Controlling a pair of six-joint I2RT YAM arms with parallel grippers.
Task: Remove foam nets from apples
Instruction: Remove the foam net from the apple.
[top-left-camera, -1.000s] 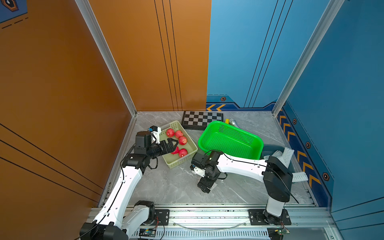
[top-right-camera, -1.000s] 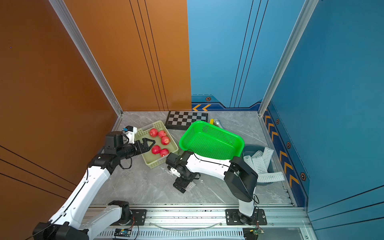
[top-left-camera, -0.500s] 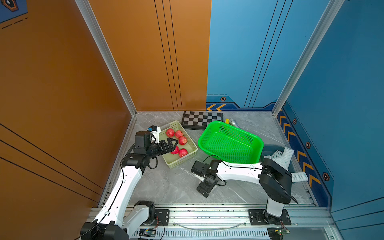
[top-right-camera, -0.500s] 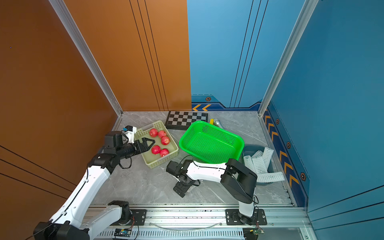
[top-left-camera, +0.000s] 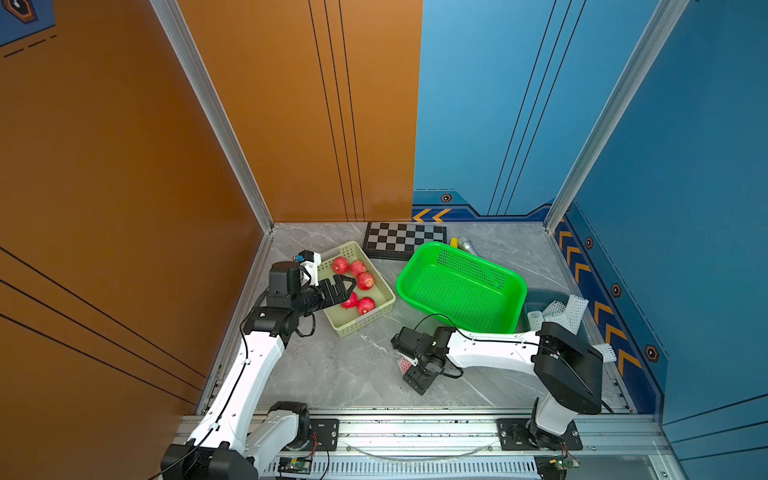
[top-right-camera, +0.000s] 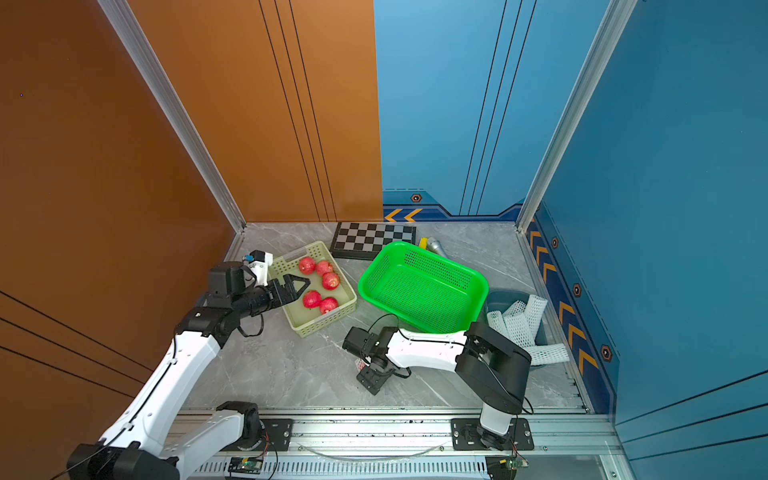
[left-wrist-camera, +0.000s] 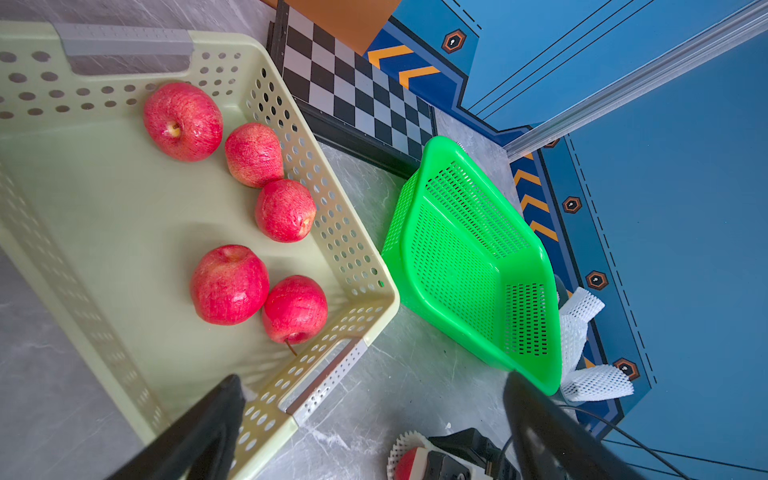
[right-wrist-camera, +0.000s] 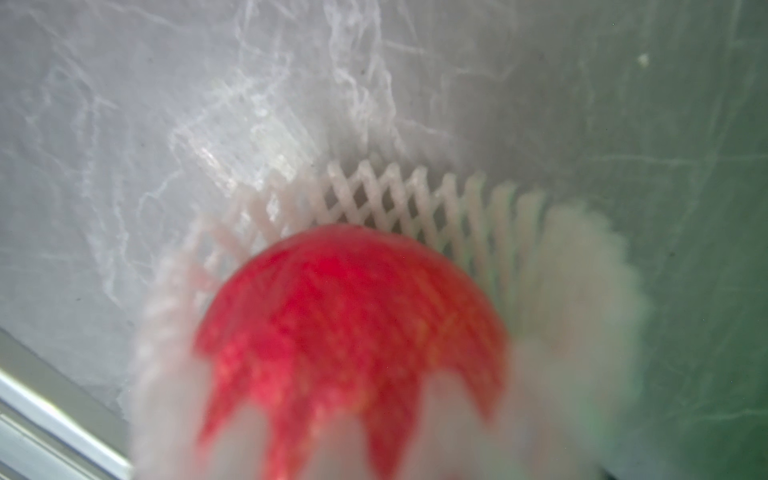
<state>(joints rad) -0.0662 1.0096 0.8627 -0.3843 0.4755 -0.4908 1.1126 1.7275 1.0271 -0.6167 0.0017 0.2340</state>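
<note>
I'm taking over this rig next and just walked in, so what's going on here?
Apples are being stripped of their wrapping. Five bare apples lie in the pale basket, and the open left claw hovers over it. The right claw is down at the table by the one apple still in its foam net; whether it grips is not visible. Stripped nets are piled in the dark bin.
</note>
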